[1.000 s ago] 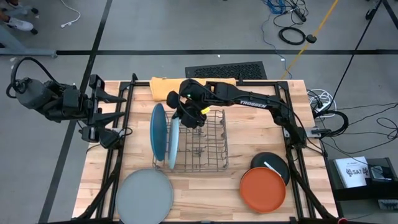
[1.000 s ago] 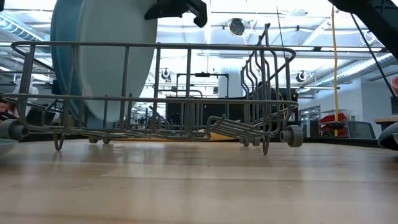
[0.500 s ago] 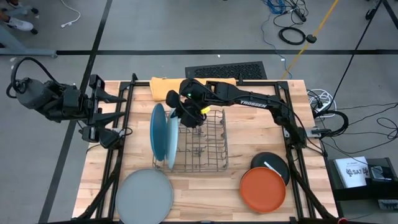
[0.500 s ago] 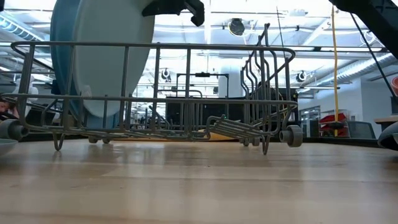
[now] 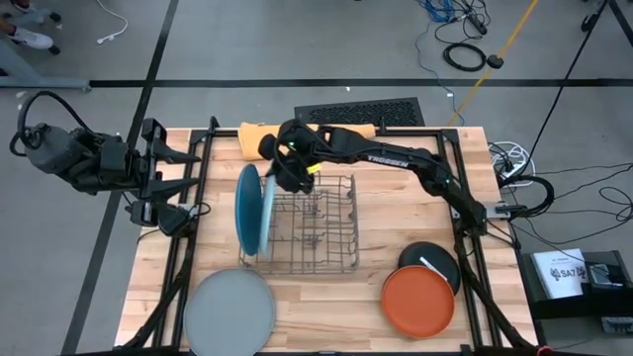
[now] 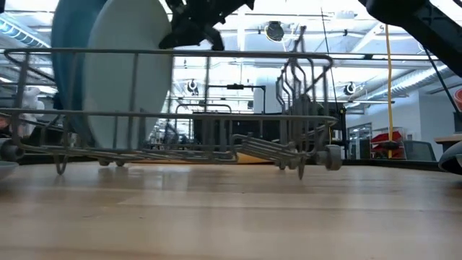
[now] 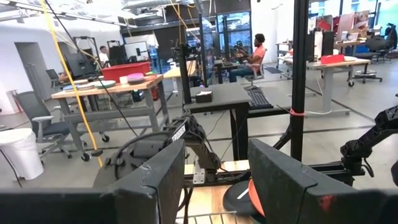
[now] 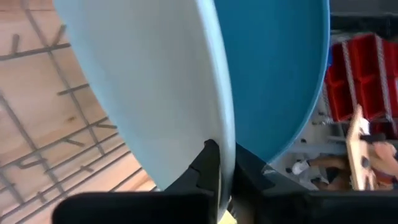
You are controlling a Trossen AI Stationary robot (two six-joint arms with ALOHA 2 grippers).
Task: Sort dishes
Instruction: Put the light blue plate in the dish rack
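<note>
A light blue plate [image 5: 268, 213] and a blue plate [image 5: 247, 210] stand on edge side by side at the left end of the wire dish rack [image 5: 316, 229]. Both also show in the low view, light blue [image 6: 130, 79] and blue [image 6: 66, 72]. My right gripper [image 5: 288, 174] is shut on the light blue plate's top. My left gripper [image 5: 188, 170] waits open over the table's left edge. A grey plate [image 5: 229, 311], an orange plate [image 5: 418, 302] and a black plate [image 5: 430, 263] lie flat on the table. No teal plate shows. My right gripper pinches the light blue plate's rim [image 8: 219, 134] between its two fingers [image 8: 205, 168], one on each face. It comes at the plate's upper far edge [image 5: 274, 188] from above. The plate stands on edge in the rack, close beside the blue plate [image 8: 280, 74].
A folded orange cloth [image 5: 259, 138] lies at the table's far edge behind the rack. The rack's right part holds no plates. The grey plate lies at the near left, and the orange and black plates lie at the near right.
My right gripper has gone toward the table's left edge with the light blue plate's rim. The plate has swung closer to the blue plate. The rack has slid a little toward the left with both plates.
</note>
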